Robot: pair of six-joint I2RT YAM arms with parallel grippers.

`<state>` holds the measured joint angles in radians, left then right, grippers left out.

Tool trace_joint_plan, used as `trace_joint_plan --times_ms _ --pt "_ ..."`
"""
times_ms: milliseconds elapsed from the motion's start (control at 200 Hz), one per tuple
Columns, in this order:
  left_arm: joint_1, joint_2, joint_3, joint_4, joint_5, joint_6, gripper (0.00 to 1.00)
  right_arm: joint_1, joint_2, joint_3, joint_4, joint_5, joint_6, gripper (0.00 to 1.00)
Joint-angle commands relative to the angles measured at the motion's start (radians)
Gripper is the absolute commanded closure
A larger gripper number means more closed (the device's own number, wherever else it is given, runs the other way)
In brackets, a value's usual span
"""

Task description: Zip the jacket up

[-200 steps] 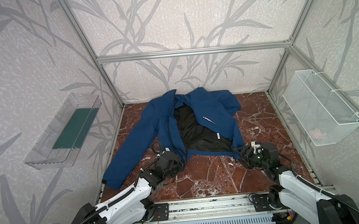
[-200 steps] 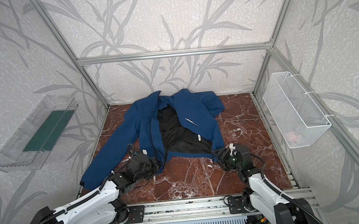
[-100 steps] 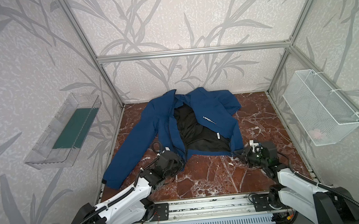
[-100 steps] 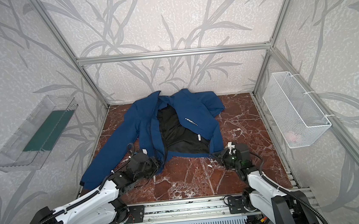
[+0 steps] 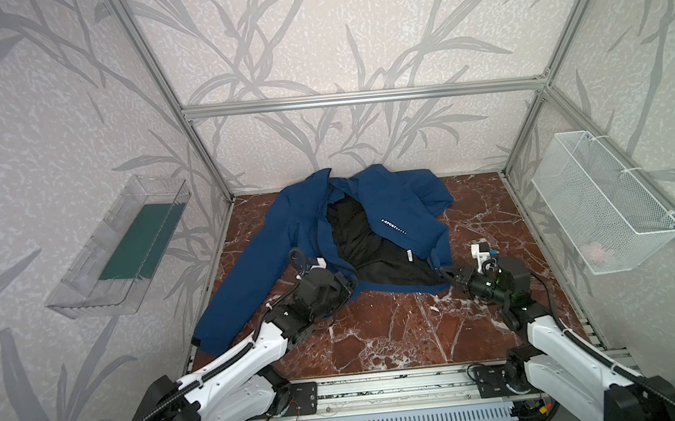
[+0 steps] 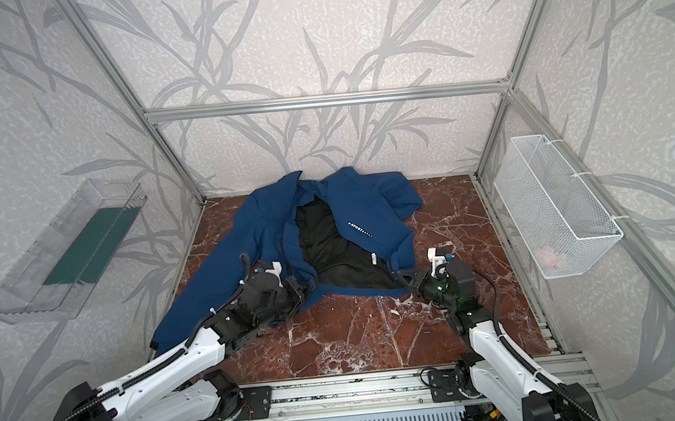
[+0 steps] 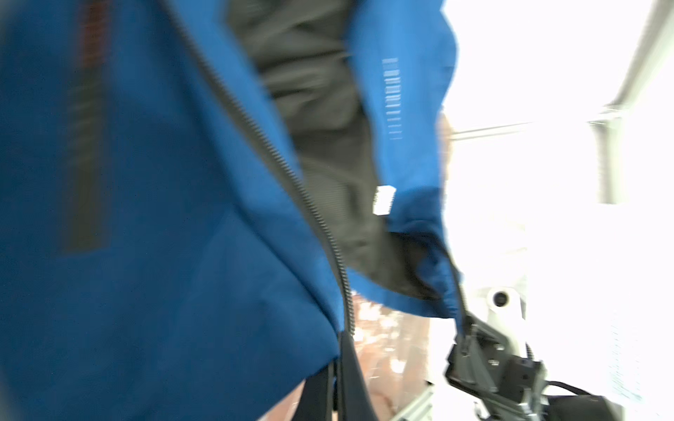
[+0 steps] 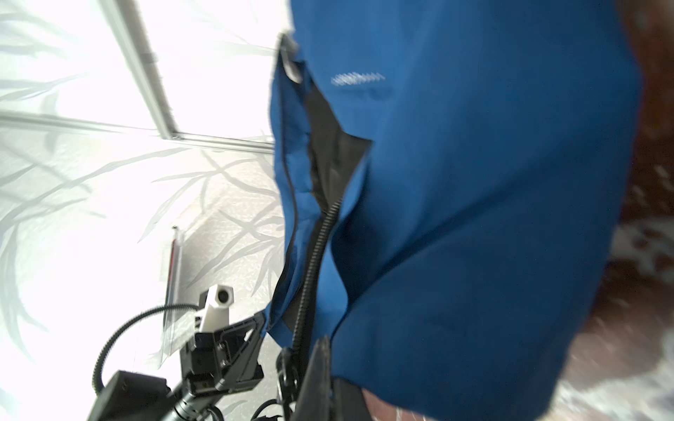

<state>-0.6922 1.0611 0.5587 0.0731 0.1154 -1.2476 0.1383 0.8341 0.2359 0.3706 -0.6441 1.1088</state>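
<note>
Red-brown marble tabletop (image 5: 400, 331) floors a wallpapered, aluminium-framed booth, and the jacket (image 5: 401, 197) lies spread on its far half with the front open. At the near hem the left gripper (image 5: 347, 290) is clenched on the bottom corner of one front panel. In the left wrist view its dark fingers (image 7: 352, 375) pinch the fabric right where the row of zipper teeth (image 7: 273, 156) ends. The right gripper (image 5: 449, 277) is likewise clamped on the bottom corner of the opposite panel, at the foot of that panel's teeth in the right wrist view.

Gripping both zipper ends rather than loose cloth looks chosen so the two halves can be brought together and the pin fed into the slider. Where the slider sits I cannot tell. The two corners are well apart with black lining (image 5: 355, 243) exposed between them, so the zip is not yet started.

Further out, white lettering (image 5: 394, 229) marks the panel on the right arm's side. One sleeve (image 5: 246, 282) trails toward the near left edge of the table. A wire basket (image 5: 602, 205) and a clear tray (image 5: 122, 247) hang on the side walls, uninvolved.
</note>
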Motion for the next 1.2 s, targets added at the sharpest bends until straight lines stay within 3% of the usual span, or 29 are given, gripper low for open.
trace_joint_plan --times_ms 0,125,160,225,330,435,525,595,725,820,1055,1195 --pt "-0.006 0.088 0.076 0.204 0.090 0.040 1.00 0.003 -0.049 0.047 0.086 0.003 -0.089 1.00" --pt "-0.013 0.171 0.116 0.310 0.105 0.026 1.00 0.006 -0.094 0.088 0.023 0.044 -0.185 1.00" --pt "-0.016 0.178 0.128 0.304 0.095 0.030 1.00 0.007 -0.115 0.137 -0.097 0.079 -0.251 1.00" --pt "-0.023 0.177 0.149 0.268 0.069 0.054 1.00 0.011 -0.155 0.276 -0.485 0.212 -0.406 1.00" --pt "-0.024 0.157 0.189 0.157 0.025 0.096 1.00 0.029 -0.157 0.426 -0.756 0.446 -0.517 1.00" --pt "-0.024 0.116 0.212 0.007 -0.052 0.122 1.00 0.029 -0.024 0.598 -0.976 0.526 -0.585 1.00" --pt "-0.007 0.060 0.190 -0.124 -0.191 0.085 1.00 0.040 0.098 0.649 -1.023 0.432 -0.556 1.00" --pt "0.023 0.016 0.147 -0.137 -0.212 0.076 1.00 0.097 0.189 0.641 -1.024 0.385 -0.517 1.00" --pt "0.065 -0.044 0.098 -0.178 -0.198 0.081 1.00 0.272 0.329 0.603 -1.025 0.451 -0.479 1.00" --pt "0.079 -0.074 0.082 -0.224 -0.210 0.093 1.00 0.333 0.398 0.617 -1.143 0.557 -0.481 1.00" --pt "0.116 -0.087 0.072 -0.240 -0.168 0.123 1.00 0.300 0.145 0.622 -1.292 0.861 -0.486 1.00" --pt "0.118 -0.086 0.042 -0.198 -0.164 0.103 1.00 0.255 0.052 0.749 -1.276 0.878 -0.590 1.00"
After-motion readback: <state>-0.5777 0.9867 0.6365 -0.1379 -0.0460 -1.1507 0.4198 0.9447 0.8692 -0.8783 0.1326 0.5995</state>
